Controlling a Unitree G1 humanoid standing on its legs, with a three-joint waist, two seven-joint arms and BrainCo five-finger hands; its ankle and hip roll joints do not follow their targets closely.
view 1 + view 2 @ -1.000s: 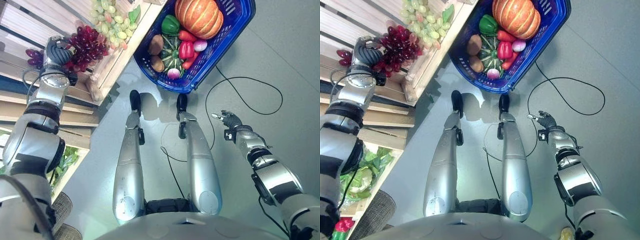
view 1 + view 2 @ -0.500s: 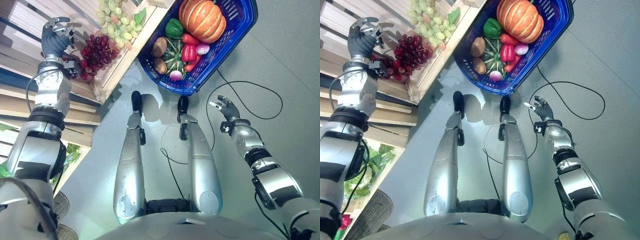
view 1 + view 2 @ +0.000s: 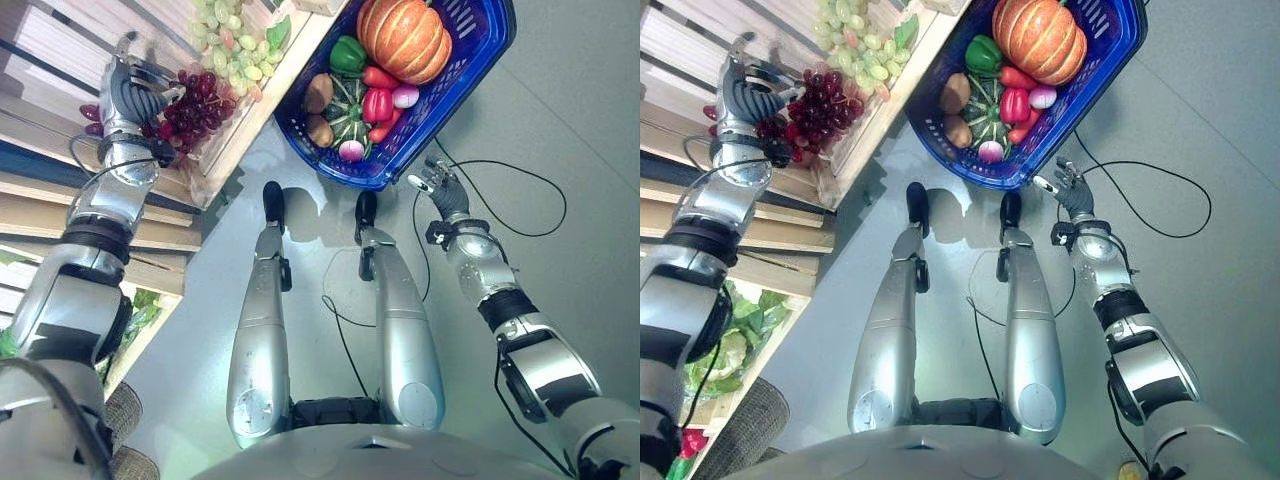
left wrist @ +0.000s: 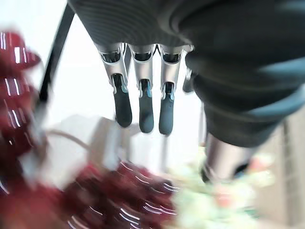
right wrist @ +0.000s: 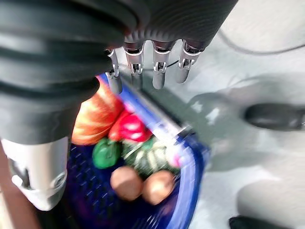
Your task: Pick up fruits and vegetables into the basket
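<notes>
The blue basket [image 3: 470, 60] sits on the floor, full of vegetables, with a big pumpkin [image 3: 402, 36] on top. The red grapes [image 3: 195, 100] lie on the wooden shelf [image 3: 240, 120], beside the left hand [image 3: 130, 95], whose fingers are half bent. The right hand [image 3: 437, 185] hangs near the basket, fingers loose.

A produce shop or a mock-up of one. Slatted wooden display shelves [image 3: 240, 110] run from ten o'clock to twelve, stocked with red grapes [image 3: 195, 100] and green grapes [image 3: 230, 40]; a lower shelf at eight o'clock holds leafy greens [image 3: 725, 350]. A blue shopping basket [image 3: 470, 45] of vegetables sits on a smooth grey floor [image 3: 570, 120] at one o'clock.
</notes>
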